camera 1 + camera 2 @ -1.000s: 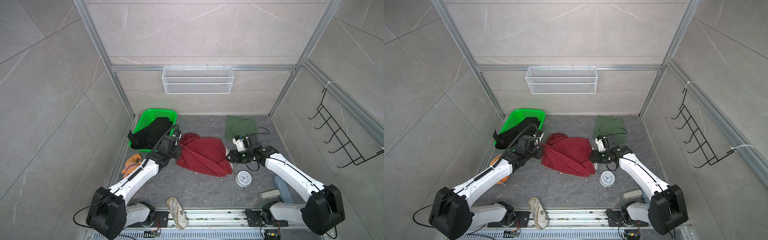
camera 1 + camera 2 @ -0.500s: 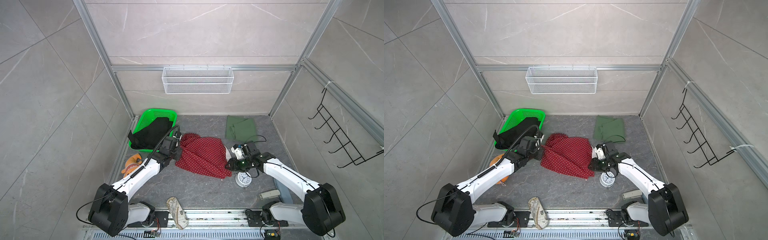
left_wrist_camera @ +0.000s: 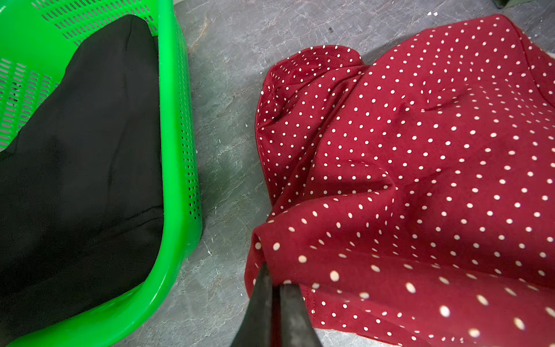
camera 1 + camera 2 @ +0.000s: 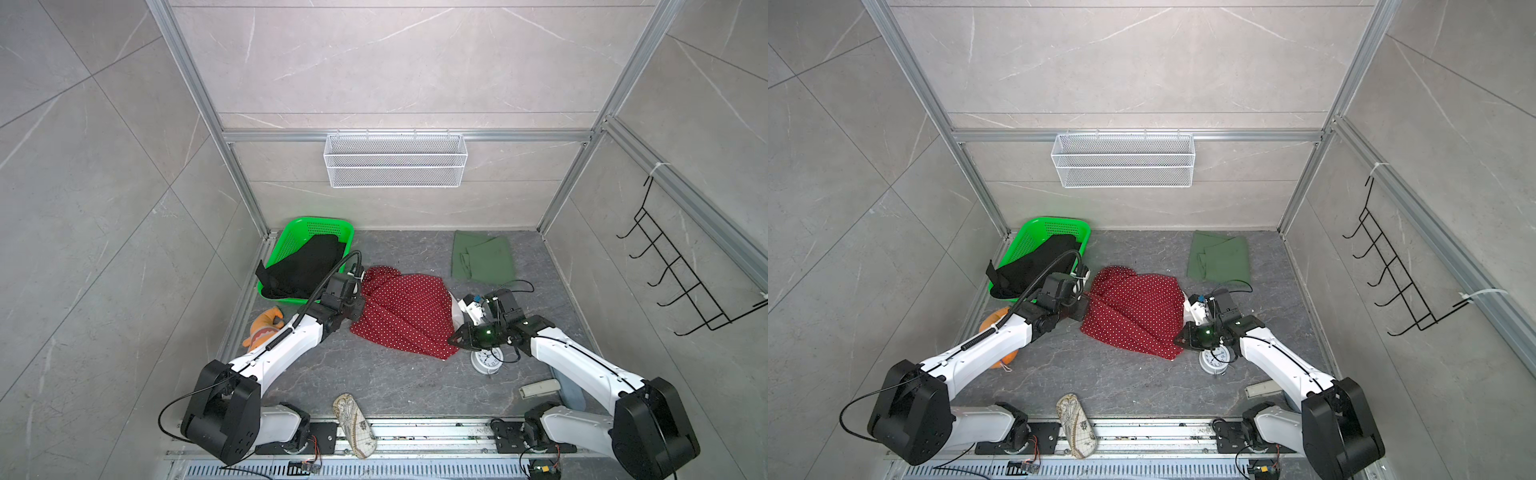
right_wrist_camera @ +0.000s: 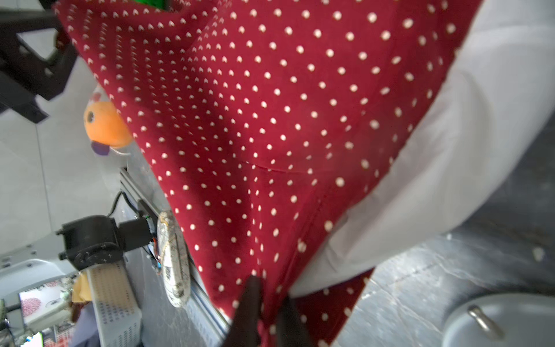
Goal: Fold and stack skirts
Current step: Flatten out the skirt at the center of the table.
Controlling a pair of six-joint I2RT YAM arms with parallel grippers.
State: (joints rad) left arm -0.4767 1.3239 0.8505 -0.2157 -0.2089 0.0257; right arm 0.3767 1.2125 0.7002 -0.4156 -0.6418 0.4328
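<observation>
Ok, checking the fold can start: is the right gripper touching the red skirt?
Touching. In the right wrist view the right gripper is shut on the red skirt, its edge pinched between the jaws.

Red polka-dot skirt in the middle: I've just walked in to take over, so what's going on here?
Both arms hold the red cloth skirt with white polka dots. The left tool is shut on its edge nearest the bright green perforated plastic basket; the right tool is shut on the opposite edge. The skirt lies rumpled on the floor, not yet folded. The plain black cloth skirt sits in the basket, and the plain dark green cloth skirt lies folded further back.
</observation>
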